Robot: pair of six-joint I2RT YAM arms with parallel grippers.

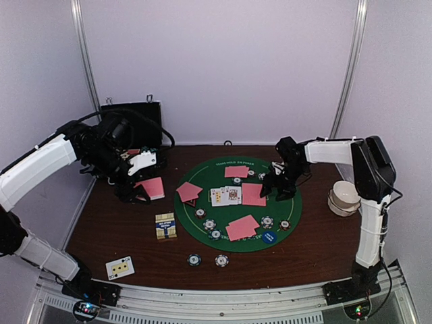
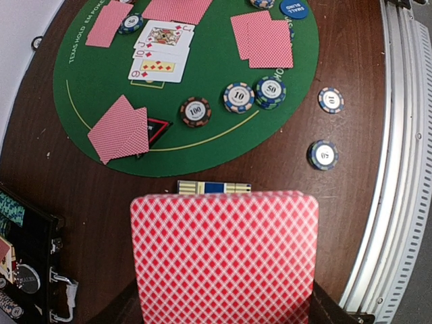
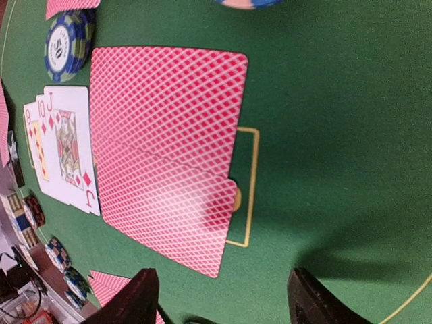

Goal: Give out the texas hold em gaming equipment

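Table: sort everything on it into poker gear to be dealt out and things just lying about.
Job: pink-backed cards; face-up cards; striped chips; blue disc; triangular marker.
Lying about: black case; yellow-blue card box; white bowls.

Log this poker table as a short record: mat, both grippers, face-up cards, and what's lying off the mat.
surface: round green felt mat on brown wooden table
left gripper: shut on a pink-backed playing card, maybe several, off the mat
right gripper: open, empty, over the mat beside two overlapping face-down pink-backed cards
face-up cards: nine, ten, jack of diamonds, fanned mid-mat
off the mat: two round striped poker chips, yellow-blue card box, single face-up card near the left arm's base
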